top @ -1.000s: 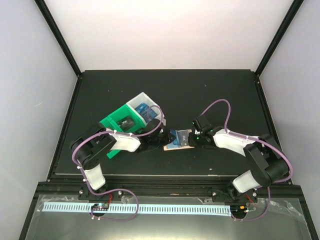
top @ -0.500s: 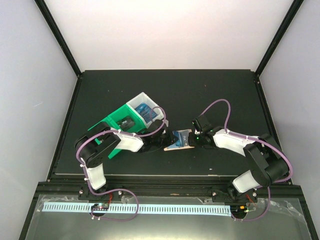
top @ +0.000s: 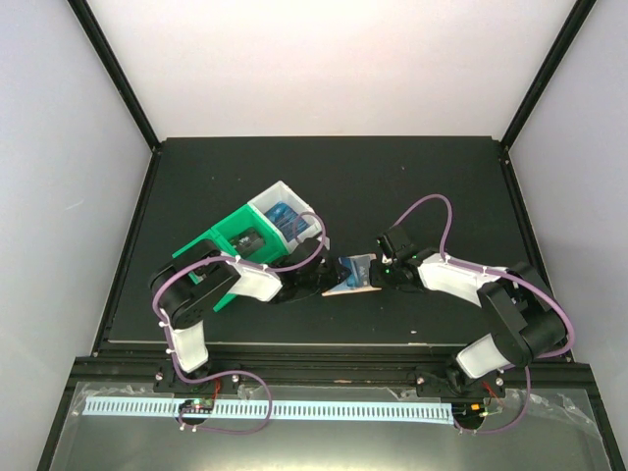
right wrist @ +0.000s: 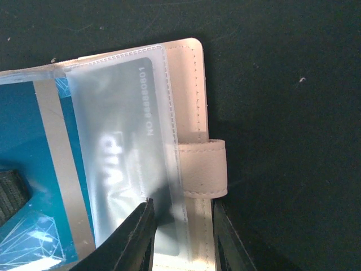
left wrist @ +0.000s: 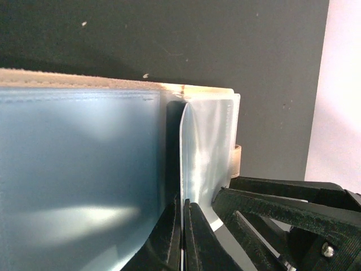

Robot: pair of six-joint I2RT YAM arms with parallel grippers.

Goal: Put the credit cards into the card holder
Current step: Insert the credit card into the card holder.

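Desk (top: 412,177) carried the green/white bins (top: 257,228) left of center. Holder (top: 355,275) lay open mid-desk between both arms. Blue card (right wrist: 34,169) sat in its clear sleeve. Right gripper (right wrist: 180,226) jaws part-open, clamping holder's edge by the tab; left gripper (left wrist: 181,237) jaws fully closed, pinching a sleeve.

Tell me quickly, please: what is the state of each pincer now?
Left pincer: shut on a clear sleeve of the card holder.
Right pincer: partly open, astride the card holder's edge; grip cannot be told.
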